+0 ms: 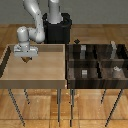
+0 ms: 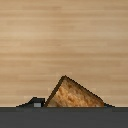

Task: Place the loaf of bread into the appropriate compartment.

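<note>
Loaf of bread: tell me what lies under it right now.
Under the loaf of bread only the pale wooden tray's bare floor shows. The gripper hides the loaf's top; contact between loaf and floor cannot be judged.

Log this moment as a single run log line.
gripper: shut on loaf of bread | position: over pale wooden tray | divided bin: loaf not yet in

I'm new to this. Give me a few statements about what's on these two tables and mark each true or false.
1. The tool is over the pale wooden tray. True.
2. The loaf of bread lies in the dark divided bin. False: it is at the tool, above the tray.
3. The bin holds small grey-white blocks. True.
4. The bin is on the exterior view's left. False: it is on the right.
</note>
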